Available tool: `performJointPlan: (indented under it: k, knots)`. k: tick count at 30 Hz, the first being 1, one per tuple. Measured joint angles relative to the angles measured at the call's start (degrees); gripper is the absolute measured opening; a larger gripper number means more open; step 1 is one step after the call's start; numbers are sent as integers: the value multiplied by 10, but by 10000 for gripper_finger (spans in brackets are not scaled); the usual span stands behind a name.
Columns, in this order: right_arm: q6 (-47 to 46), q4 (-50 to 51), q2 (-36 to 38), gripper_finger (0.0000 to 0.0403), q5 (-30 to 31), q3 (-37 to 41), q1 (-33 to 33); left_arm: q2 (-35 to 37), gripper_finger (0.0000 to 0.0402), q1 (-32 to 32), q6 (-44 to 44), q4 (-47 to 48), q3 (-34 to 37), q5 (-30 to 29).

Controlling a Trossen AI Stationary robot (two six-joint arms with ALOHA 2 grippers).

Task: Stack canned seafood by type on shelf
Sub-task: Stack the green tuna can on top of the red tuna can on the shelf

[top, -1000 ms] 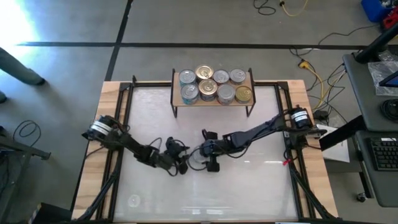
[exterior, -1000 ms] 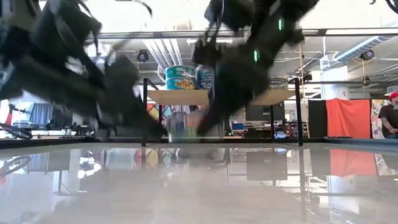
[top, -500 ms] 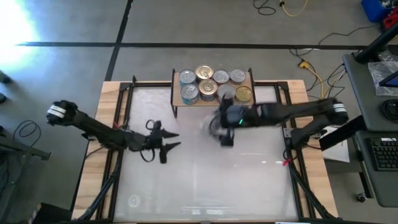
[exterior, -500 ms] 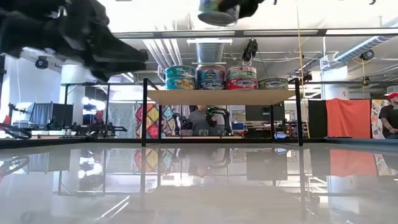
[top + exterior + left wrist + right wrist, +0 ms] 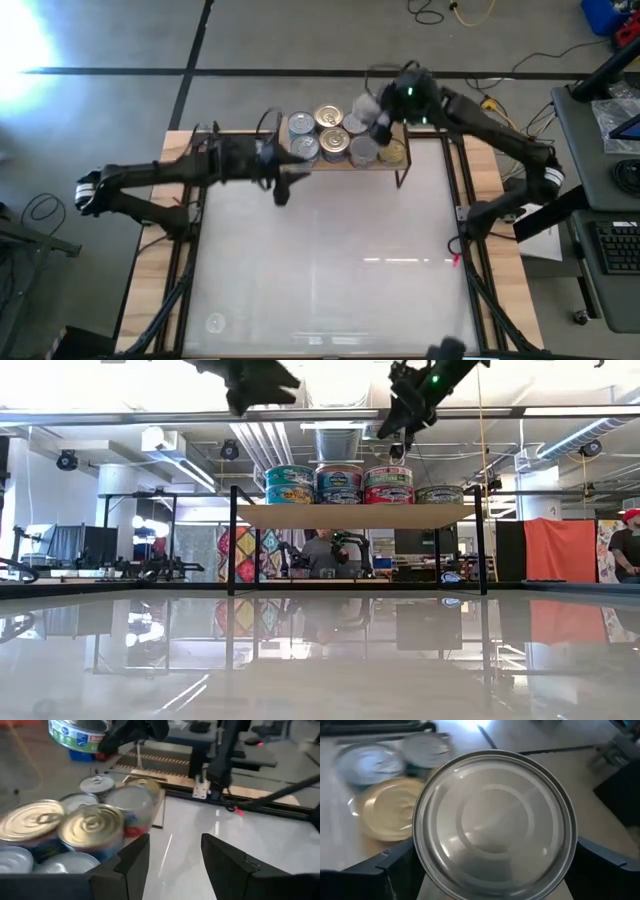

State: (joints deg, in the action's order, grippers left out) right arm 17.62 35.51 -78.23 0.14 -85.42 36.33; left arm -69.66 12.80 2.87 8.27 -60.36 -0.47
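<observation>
My left gripper (image 5: pixel 283 180) hangs in the air just in front of the shelf's (image 5: pixel 290 161) left end, fingers (image 5: pixel 131 865) parted with nothing between them. Past it the tins (image 5: pixel 335 141) sit packed together on the shelf, some stacked two high, silver tops mixed with gold. Farther back, my right gripper (image 5: pixel 372 108) is raised over the shelf's right rear part, its jaws spread wide and clamped on a silver tin (image 5: pixel 495 822), held above the gold-topped one (image 5: pixel 387 811) and its neighbours.
</observation>
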Motion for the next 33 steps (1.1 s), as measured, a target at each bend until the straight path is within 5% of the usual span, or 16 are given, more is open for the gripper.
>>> performJointPlan:
  k: [5,15,33]
  knots:
    - [21,48,-61,366,-70,-61,61,-76,164,44,47,54,-153,71]
    - [97,73,-128,366,-154,-105,74,-248,164,84,28,110,-359,104]
    - [107,88,-193,367,-187,-107,98,-396,164,199,-5,29,-410,126]
